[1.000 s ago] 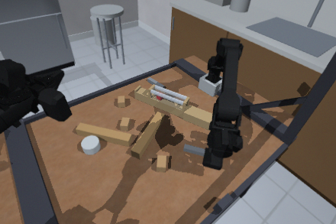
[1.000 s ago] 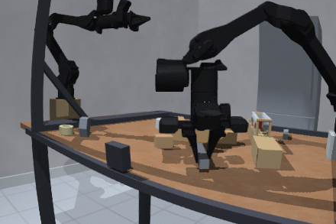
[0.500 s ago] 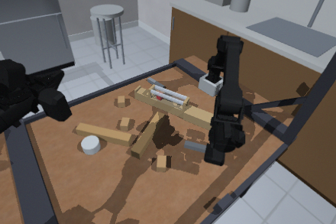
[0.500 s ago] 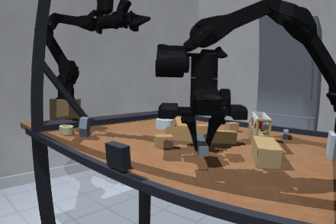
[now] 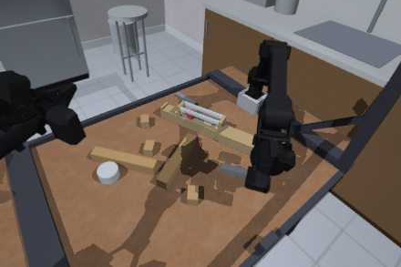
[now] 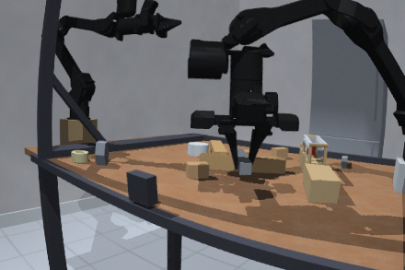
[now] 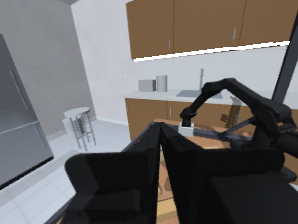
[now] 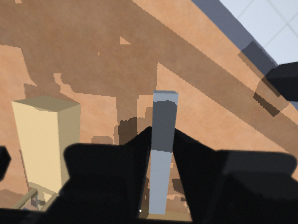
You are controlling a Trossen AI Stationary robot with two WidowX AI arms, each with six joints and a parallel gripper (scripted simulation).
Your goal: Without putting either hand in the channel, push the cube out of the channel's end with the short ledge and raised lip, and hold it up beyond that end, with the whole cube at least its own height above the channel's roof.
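Note:
The channel [image 5: 195, 117] is a wooden trough with white roof rails, built on one long wooden beam at mid table. The red cube [image 5: 188, 114] sits inside it and also shows in the exterior view [image 6: 314, 150]. My right gripper [image 6: 244, 161] points down in front of the channel, shut on a slim grey bar [image 5: 232, 169]. The right wrist view shows the bar [image 8: 162, 150] running between the fingers, low over the table. My left gripper [image 6: 176, 23] is shut and empty, held high off to the side, far from the channel [image 6: 314, 147].
Two long wooden beams [image 5: 123, 159] [image 5: 175, 162] and several small wooden cubes lie around the channel. A white disc [image 5: 107, 172] lies near the beams. A white bin [image 5: 251, 99] stands at the back rail. A dark box [image 6: 142, 188] and a tape roll [image 6: 79, 156] sit near the table edge.

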